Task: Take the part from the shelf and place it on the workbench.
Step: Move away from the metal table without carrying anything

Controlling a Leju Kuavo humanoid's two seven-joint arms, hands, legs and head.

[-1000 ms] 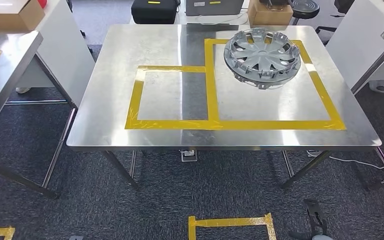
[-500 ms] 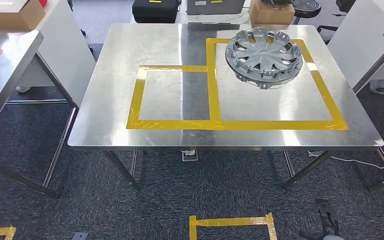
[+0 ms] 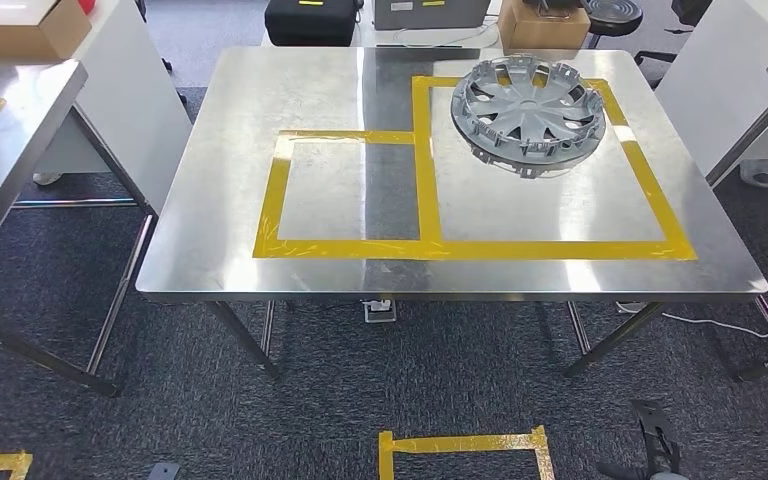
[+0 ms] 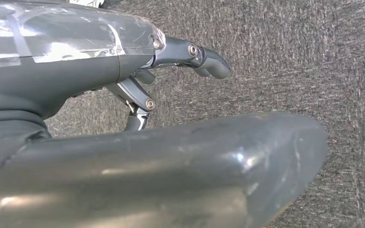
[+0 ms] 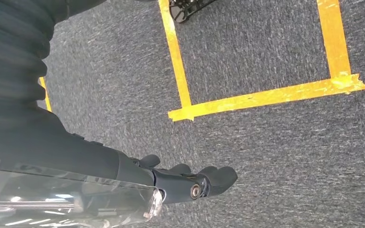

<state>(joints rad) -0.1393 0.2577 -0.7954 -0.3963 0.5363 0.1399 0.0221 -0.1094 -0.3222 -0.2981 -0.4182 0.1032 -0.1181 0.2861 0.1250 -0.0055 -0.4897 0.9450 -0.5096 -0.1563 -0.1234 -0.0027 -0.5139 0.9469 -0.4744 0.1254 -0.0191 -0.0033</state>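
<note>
Nearest, both arms hang at the robot's sides over dark grey carpet: the left hand (image 4: 180, 71) and the right hand (image 5: 190, 183) each grasp nothing, fingers loosely extended. A yellow tape square (image 3: 465, 445) marks the floor ahead. Farther on stands the stainless steel workbench (image 3: 220, 230). The round silver-grey plastic hubcap (image 3: 526, 112) lies flat at the middle of the far edge of its larger yellow-taped rectangle (image 3: 560, 248), well apart from both hands, likelier nearer the right one. The task looks done.

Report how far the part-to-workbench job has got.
Looks done: the grey wheel cover lies on the steel workbench, at the middle of the far edge of the larger yellow tape square. In hand: nothing; the left hand and right hand hang empty over the carpet. No step visibly left.
</note>
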